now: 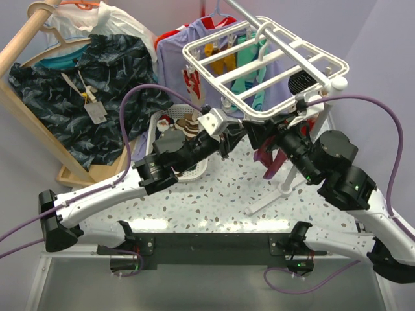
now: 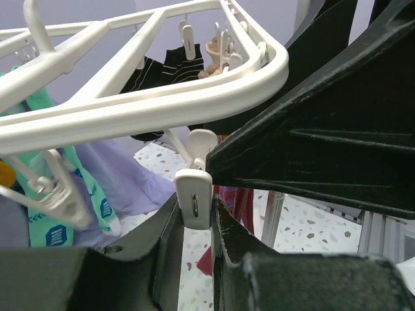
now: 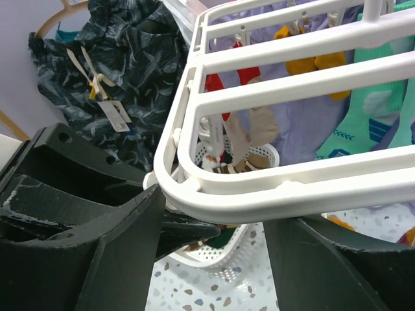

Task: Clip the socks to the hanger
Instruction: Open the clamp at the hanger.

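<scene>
White plastic crowds both wrist views. The single hanger (image 1: 249,68) sits right above the two pincers. Its near rim crosses the gap of the right pincer (image 3: 214,217), whose fingers stand well apart with nothing pinched between them. The left pincer (image 2: 194,206), just beside the right one, has its fingers closed on one small white clip (image 2: 193,188) dangling under that rim. The black bulk of the right pincer blocks much of the left wrist view, and behind it only a strip of one maroon sock (image 2: 242,201) shows. From above, two maroon socks hang just below the right pincer, but what holds their tops is hidden, possibly another clip. One brown sock with cream stripes (image 1: 189,123) lies in the white slotted basket (image 1: 194,175), just beyond the left pincer and partly covered by that arm. Two teal socks (image 2: 55,220) hang under the hanger beyond the left pincer, and their blue printed patches are too blurred to read. Well off to the right pincer's left, a paper tag (image 3: 114,116) on the dark leaf-print shirt (image 3: 136,58) carries print too small to make out.
</scene>
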`<state>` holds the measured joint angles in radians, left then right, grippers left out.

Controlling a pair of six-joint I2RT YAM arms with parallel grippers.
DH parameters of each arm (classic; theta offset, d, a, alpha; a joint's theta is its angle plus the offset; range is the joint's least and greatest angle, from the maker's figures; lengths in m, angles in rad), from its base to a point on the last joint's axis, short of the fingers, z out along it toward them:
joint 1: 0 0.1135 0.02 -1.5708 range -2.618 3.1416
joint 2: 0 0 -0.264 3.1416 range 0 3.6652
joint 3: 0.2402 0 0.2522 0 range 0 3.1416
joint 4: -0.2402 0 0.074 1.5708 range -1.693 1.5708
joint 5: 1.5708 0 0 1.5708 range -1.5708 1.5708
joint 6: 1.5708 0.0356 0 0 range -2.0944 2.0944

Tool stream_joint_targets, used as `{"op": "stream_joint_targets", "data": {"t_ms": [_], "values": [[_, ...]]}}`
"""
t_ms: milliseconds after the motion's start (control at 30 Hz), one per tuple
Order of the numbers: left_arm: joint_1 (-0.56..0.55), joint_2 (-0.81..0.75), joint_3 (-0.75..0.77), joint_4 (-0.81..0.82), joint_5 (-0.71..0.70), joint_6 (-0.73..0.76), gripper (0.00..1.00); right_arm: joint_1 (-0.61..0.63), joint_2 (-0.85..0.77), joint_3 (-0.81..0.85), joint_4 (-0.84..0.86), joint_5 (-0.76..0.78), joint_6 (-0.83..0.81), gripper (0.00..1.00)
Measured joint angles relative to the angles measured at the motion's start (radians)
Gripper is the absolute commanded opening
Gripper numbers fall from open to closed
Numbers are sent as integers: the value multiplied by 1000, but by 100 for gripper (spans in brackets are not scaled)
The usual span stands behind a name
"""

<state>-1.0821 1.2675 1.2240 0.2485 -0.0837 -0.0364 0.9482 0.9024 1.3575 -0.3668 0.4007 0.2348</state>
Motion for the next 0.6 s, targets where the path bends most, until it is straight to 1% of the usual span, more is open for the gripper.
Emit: {"op": "stream_joint_targets", "data": {"t_ms": [233, 600], "values": [[0, 4, 3, -4, -10, 0, 0, 1, -18, 0, 5, -10, 7, 61], [0, 5, 9, -15, -21, -1, 0, 1, -27, 0, 2, -89, 62, 57]]}}
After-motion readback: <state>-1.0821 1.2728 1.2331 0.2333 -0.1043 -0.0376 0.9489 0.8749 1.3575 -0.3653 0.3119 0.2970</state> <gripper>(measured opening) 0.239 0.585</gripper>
